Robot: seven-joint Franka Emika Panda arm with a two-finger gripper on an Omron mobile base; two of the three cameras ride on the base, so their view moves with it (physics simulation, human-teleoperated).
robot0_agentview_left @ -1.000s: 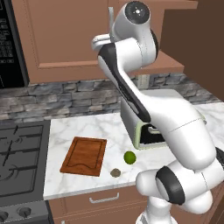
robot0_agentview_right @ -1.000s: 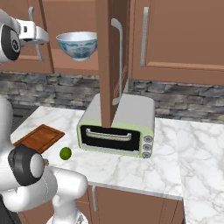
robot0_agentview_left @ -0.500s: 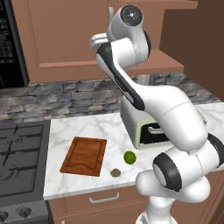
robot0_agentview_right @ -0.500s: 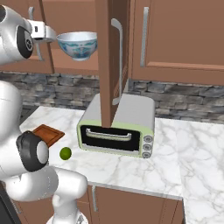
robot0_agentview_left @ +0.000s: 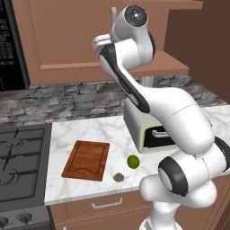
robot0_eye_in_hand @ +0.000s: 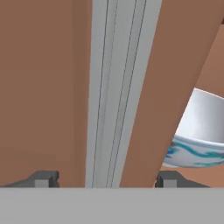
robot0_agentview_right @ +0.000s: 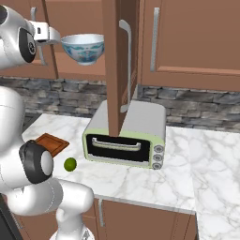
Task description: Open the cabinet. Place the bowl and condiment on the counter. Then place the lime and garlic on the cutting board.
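Base cams flank arm, share counter (robot0_agentview_left: 85, 130); hand cam close, prob. at cabinet (robot0_eye_in_hand: 43, 87).

I count one bowl (robot0_agentview_right: 83, 48), white with blue pattern; one lime (robot0_agentview_left: 133, 161); one garlic (robot0_agentview_left: 118, 177); one cutting board (robot0_agentview_left: 86, 160); one toaster oven (robot0_agentview_right: 127, 137), pale green, with three knobs (robot0_agentview_right: 157, 157) in a column on its front. On the cabinet fronts before me I count three bar handles in the right base view: one (robot0_agentview_right: 127, 65) on the open door (robot0_agentview_right: 114, 65), edge-on; one (robot0_agentview_right: 153, 32) on the closed door to its right; one at upper left, partly hidden by my arm. Of drawers below the counter (robot0_agentview_left: 81, 134), one handle (robot0_agentview_left: 107, 205); of stoves (robot0_agentview_left: 20, 166), one, with two knobs showing at its front. My own fingertips (robot0_eye_in_hand: 43, 178) number two.
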